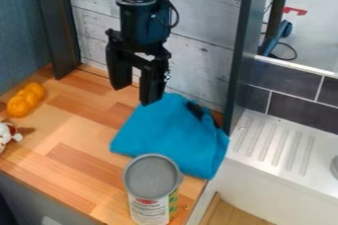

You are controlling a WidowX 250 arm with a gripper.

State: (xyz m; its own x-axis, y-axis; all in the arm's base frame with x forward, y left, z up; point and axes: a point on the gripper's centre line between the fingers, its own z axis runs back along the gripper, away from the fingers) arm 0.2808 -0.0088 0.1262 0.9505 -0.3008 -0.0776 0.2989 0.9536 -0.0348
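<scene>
While the jaws gape, blue cloth [168, 135] lies nearby — a can [150, 182] beside.

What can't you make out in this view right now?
All in the camera view:
- Brown-and-white toy: cut off by left edge.
- Can: contents hidden by its grey top; fine label print too small.
- Blue cloth: its folds hide whatever is underneath.
- Dark patch on it: too small to identify.
</scene>
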